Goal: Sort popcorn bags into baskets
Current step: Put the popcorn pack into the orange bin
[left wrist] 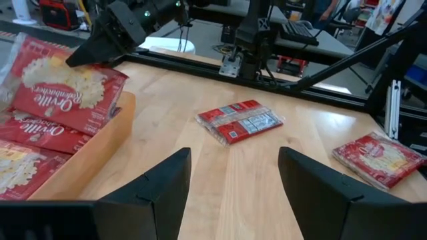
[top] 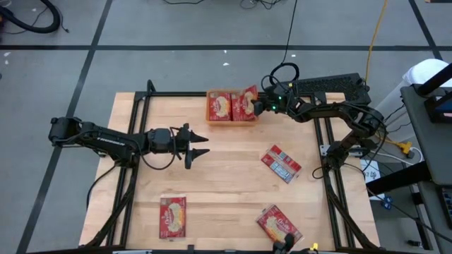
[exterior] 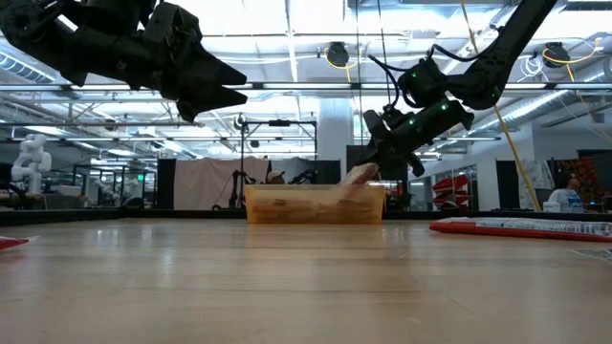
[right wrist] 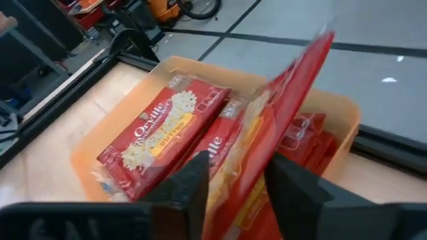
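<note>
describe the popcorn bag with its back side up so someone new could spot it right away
Start at the orange basket on the table's far edge, where the right gripper holds a bag. Come toward the near right: the first loose bag lies alone on bare wood. Unlike the other bags, it shows grey printed panels instead of popcorn.

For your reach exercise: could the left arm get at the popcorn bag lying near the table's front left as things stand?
Probably yes: the left gripper hovers open and empty, and the popcorn bag lies flat with bare table between.
</note>
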You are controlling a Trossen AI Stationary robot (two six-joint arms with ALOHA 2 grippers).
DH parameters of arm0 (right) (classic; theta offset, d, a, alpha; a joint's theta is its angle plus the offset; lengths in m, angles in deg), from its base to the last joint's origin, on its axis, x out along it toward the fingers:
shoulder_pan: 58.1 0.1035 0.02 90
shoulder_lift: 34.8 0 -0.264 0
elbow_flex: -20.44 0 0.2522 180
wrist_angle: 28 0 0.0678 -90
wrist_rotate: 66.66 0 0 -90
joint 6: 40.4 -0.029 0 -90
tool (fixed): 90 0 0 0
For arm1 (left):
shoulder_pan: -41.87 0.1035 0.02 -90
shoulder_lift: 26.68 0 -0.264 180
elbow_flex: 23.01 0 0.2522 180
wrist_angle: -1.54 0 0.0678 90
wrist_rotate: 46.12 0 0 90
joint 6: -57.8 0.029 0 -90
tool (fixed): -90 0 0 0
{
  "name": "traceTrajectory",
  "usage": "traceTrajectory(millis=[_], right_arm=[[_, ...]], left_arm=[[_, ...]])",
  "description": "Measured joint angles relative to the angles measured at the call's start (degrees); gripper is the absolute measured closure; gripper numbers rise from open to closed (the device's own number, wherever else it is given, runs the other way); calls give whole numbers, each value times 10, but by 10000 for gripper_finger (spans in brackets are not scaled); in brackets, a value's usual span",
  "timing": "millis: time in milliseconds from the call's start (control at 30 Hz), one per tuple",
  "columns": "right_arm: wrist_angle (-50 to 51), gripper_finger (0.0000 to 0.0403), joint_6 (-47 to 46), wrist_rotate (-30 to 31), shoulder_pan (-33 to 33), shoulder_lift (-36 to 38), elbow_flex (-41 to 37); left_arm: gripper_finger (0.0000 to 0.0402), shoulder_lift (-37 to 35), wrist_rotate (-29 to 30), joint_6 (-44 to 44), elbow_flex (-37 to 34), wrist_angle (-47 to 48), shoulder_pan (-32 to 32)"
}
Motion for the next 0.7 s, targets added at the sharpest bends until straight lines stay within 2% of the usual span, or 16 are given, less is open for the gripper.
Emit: traceTrajectory(millis=[200, 333, 533, 600, 700], right_arm=[[14, 221, 31, 66, 0, 0, 0], [17, 209, 32, 68, 2, 0, 0], [14, 209, 59, 55, 26, 5, 0], [19, 216, 62, 35, 36, 5, 0], [21, 234, 69, 38, 49, 1, 0]], left_arm=[[174, 0, 0, 2, 0, 0, 0], [174, 0, 0, 7, 0, 0, 0], [174, 0, 0, 7, 0, 0, 0], [174, 0, 0, 7, 0, 1, 0], [174, 0, 0, 7, 0, 1, 0]])
